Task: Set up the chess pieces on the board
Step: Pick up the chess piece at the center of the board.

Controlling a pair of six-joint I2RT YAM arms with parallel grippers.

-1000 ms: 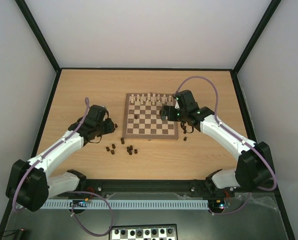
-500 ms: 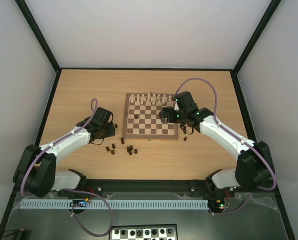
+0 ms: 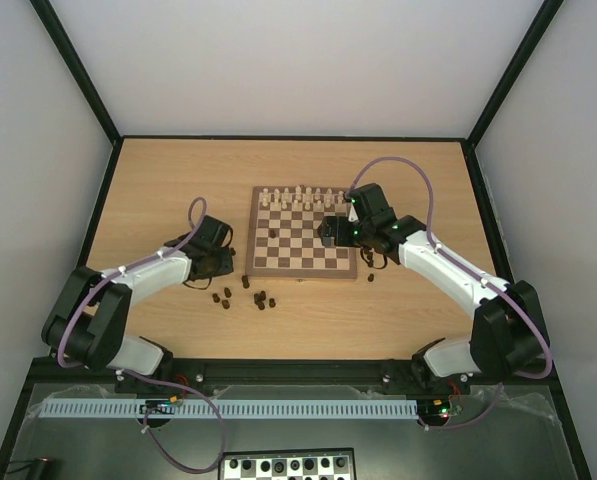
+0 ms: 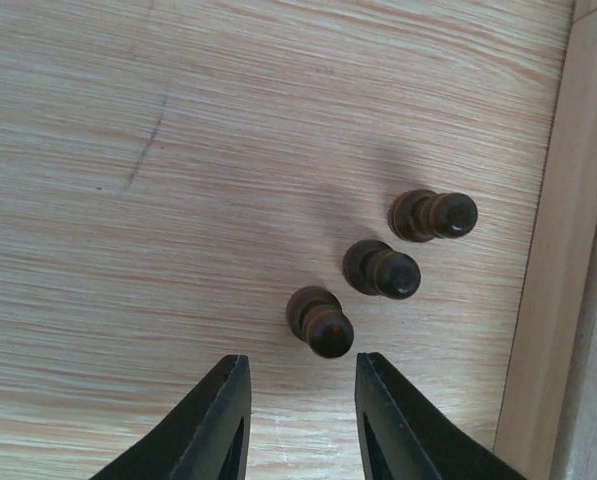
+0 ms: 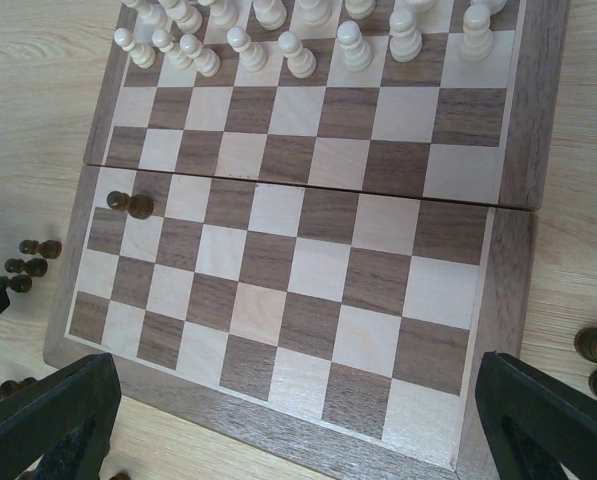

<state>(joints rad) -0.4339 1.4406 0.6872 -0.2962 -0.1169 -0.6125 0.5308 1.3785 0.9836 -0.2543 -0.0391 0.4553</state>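
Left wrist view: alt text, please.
Three dark brown pawns stand in a diagonal row on the wooden table, the nearest just ahead of the open, empty left gripper. The edge of the board runs down the right side.

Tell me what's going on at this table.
The left gripper hangs over three dark chess pieces on the table beside the board, jaws apart, holding nothing. The right gripper hovers above the board, jaws wide and empty. One dark piece sits on the board; the pale pieces line its far edge.
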